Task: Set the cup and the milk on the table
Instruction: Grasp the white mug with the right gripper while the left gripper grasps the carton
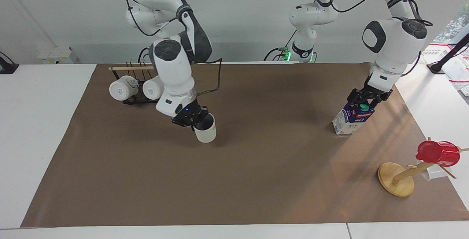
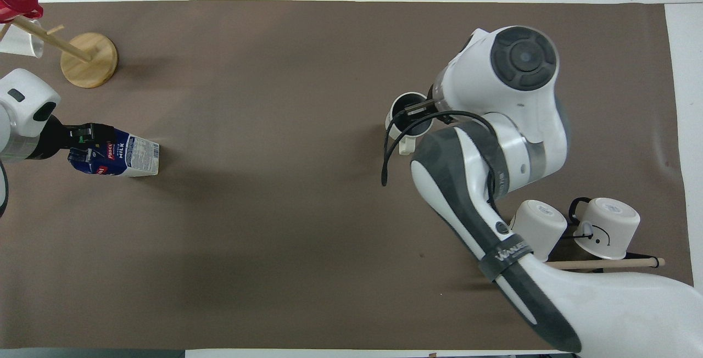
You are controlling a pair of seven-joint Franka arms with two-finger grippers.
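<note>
The off-white cup (image 1: 206, 132) with its grey-blue inside hangs slightly tilted from my right gripper (image 1: 189, 118), which is shut on its rim. It is low over the brown sheet of the table (image 1: 256, 180), toward the middle, and I cannot tell if it touches. In the overhead view the cup (image 2: 399, 121) shows beside the right gripper (image 2: 418, 113). The blue and white milk carton (image 1: 352, 118) stands upright on the sheet at the left arm's end. My left gripper (image 1: 364, 101) is open around its top by the green cap. The carton (image 2: 123, 156) and left gripper (image 2: 82, 134) also show in the overhead view.
A black rack (image 1: 133, 99) with two white mugs (image 1: 120, 89) stands near the right arm's base; the rack's mugs (image 2: 607, 229) show in the overhead view. A red cup (image 1: 438, 153) hangs on a wooden stand (image 1: 396, 183) at the left arm's end, farther from the robots than the milk.
</note>
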